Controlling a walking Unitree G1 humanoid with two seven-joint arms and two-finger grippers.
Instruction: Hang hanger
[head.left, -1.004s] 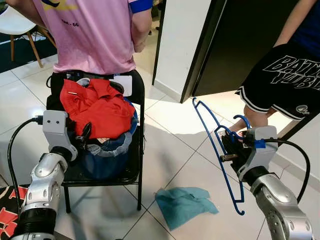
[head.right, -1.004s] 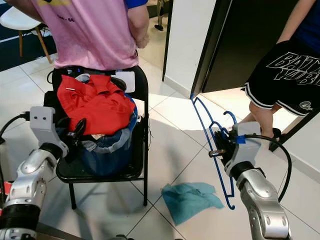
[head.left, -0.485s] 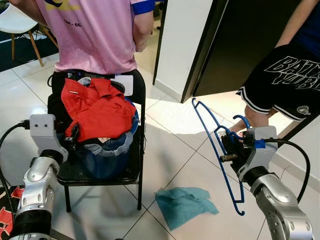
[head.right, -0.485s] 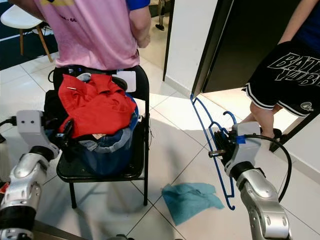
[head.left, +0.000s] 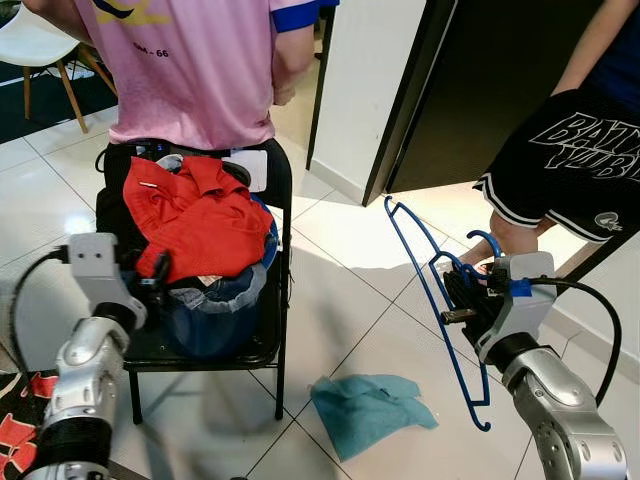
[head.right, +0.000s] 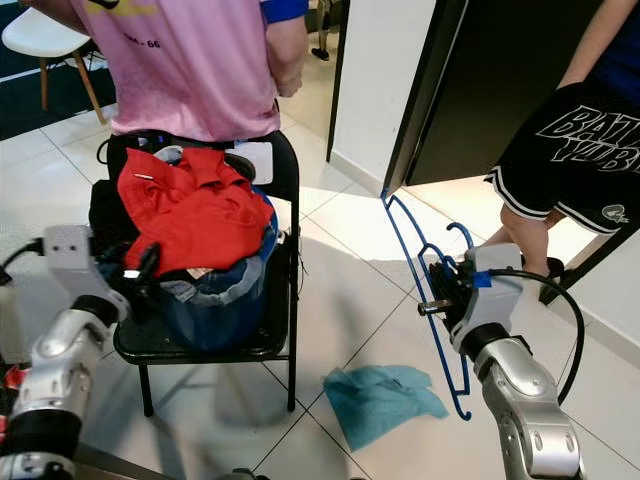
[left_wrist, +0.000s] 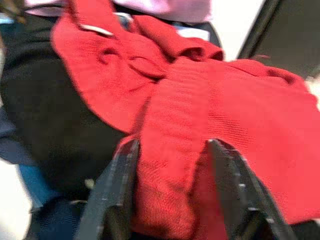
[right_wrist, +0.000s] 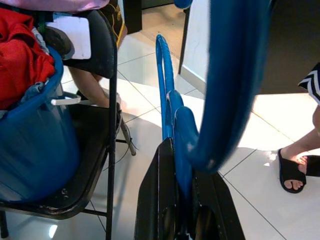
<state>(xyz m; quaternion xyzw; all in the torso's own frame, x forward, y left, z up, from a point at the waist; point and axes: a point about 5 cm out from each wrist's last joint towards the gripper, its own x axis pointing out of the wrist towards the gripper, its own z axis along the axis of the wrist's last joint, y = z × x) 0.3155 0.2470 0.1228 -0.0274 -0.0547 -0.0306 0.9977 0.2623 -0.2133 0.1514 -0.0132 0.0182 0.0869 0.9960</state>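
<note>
A blue plastic hanger (right_wrist: 235, 75) stands tilted above the floor, its hook up, with my right gripper (head.left: 457, 296) shut on its middle. In the right wrist view the two black fingers (right_wrist: 155, 200) clamp the blue bar. A red garment (head.left: 200, 215) lies heaped on a blue basket (head.left: 215, 315) that sits on a black chair (head.left: 268, 345). My left gripper (head.left: 160, 272) is at the basket's left rim; the left wrist view has it (left_wrist: 172, 145) open just in front of the red garment.
A person in a pink shirt (head.left: 190, 70) stands right behind the chair. Another person in black shorts (head.left: 560, 150) stands at the right by a dark open door (head.left: 470, 90). A teal cloth (head.left: 370, 410) lies on the tiled floor between chair and hanger.
My left arm drew back to the left from the basket, then came slightly right again. The right gripper and hanger have stayed put.
</note>
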